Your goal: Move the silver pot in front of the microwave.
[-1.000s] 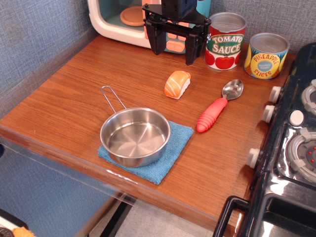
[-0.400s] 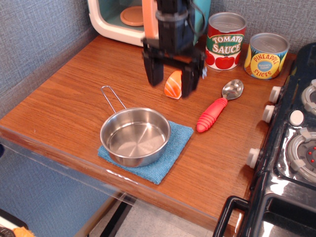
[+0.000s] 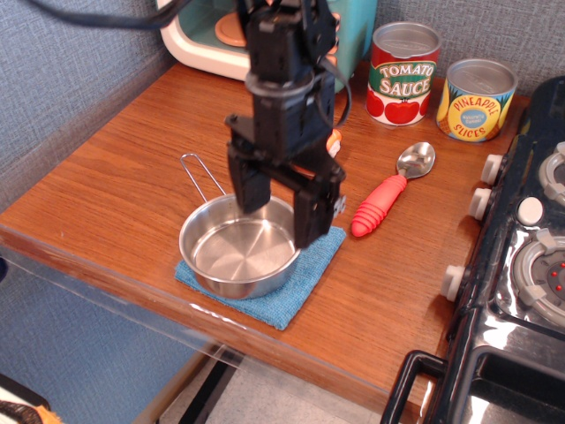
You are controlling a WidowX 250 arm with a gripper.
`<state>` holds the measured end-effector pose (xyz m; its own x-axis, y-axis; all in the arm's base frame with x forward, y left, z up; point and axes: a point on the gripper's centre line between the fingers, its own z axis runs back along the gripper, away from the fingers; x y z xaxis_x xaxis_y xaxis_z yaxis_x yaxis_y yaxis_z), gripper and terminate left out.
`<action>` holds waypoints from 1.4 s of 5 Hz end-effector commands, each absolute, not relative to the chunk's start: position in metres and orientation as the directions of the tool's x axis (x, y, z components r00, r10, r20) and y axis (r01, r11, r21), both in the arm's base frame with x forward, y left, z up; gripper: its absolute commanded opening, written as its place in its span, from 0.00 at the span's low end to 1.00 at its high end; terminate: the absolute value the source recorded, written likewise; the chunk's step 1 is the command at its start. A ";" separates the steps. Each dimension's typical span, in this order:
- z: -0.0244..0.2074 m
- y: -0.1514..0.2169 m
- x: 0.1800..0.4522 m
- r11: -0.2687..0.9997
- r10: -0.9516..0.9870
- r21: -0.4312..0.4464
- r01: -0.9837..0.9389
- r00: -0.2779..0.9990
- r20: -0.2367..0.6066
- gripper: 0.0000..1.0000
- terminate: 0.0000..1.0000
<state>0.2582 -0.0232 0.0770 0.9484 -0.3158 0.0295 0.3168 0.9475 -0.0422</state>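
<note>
The silver pot (image 3: 231, 250) is a shallow shiny steel pan with a thin wire loop handle pointing to the back left. It sits on a blue cloth (image 3: 305, 278) near the table's front edge. My black gripper (image 3: 277, 216) is open and empty, its fingers hanging over the pot's far right rim, one finger over the bowl and one at the rim's outer side. The microwave (image 3: 207, 35) stands at the back left, teal body with a cream front frame, an orange plate inside, partly hidden behind my arm.
A red-handled spoon (image 3: 387, 196) lies right of the pot. A tomato sauce can (image 3: 403, 72) and a pineapple slices can (image 3: 477, 97) stand at the back right. A black stove (image 3: 521, 265) fills the right side. A salmon sushi piece is mostly hidden behind my arm.
My gripper has moved from in front of the microwave toward the front and down, past the sushi, to just over the pot's far rim. It stays open. The pot has not moved.
</note>
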 end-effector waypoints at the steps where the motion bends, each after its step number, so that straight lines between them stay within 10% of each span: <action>1: 0.066 -0.029 0.255 0.934 -0.357 0.006 0.358 0.933 0.044 1.00 0.00; 4: 0.040 -0.027 0.262 0.948 -0.316 0.032 0.316 0.949 0.012 1.00 0.00; 5: 0.036 -0.024 0.263 0.955 -0.295 0.025 0.295 0.955 0.006 0.00 0.00; 7: 0.032 -0.026 0.263 0.955 -0.295 0.025 0.295 0.955 -0.008 0.00 0.00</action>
<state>0.2582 -0.0297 0.0255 0.9559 -0.2911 -0.0381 0.2918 0.9564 0.0149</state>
